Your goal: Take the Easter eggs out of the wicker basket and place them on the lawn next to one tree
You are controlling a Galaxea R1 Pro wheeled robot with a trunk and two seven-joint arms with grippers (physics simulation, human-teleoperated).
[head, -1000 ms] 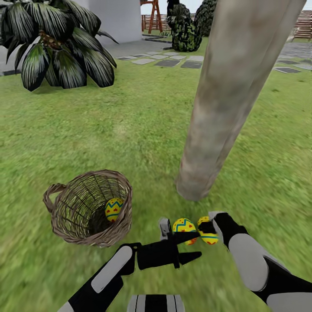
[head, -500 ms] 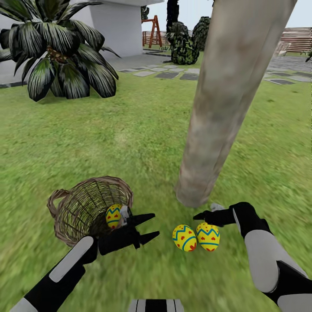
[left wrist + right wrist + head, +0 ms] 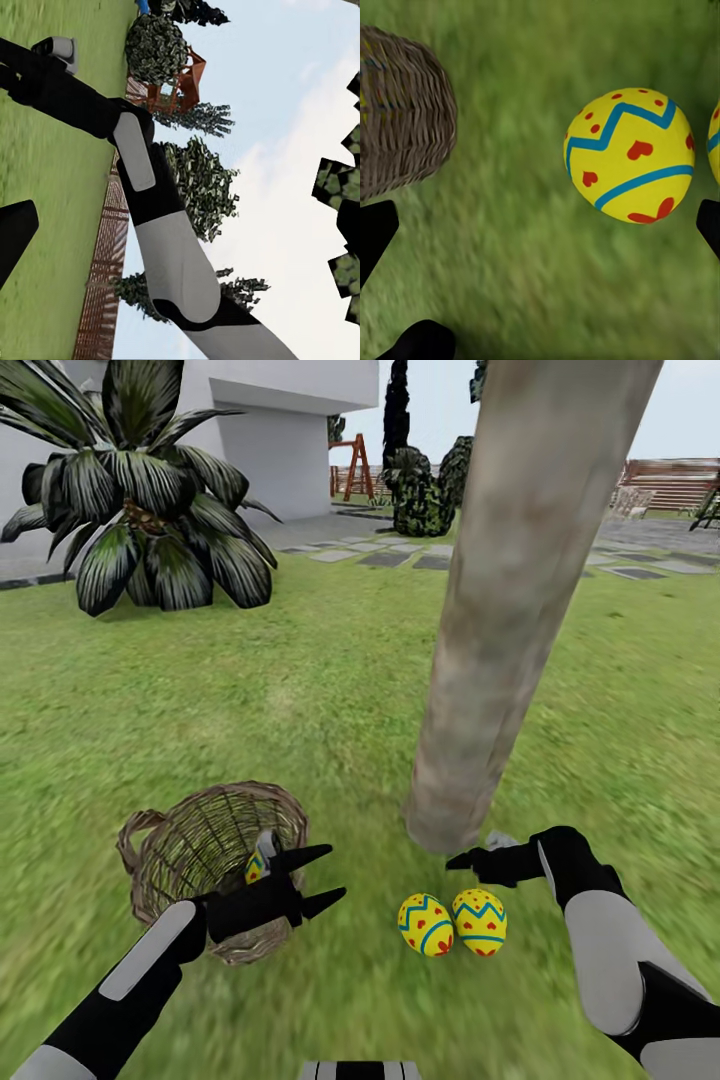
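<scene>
2 eggs [image 3: 452, 923] lie by 1 tree [image 3: 510, 610]; 1 egg [image 3: 255, 868] in basket [image 3: 165, 850].

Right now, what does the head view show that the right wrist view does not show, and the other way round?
Head view alone: the tree trunk, the third egg inside the basket, the open left gripper at the basket's rim, the right gripper near the trunk's foot, the palm plant, the house.

Right wrist view alone: one egg's red hearts and blue zigzag in close detail.

Both: the basket, the lawn, two eggs lying side by side on the grass.
</scene>
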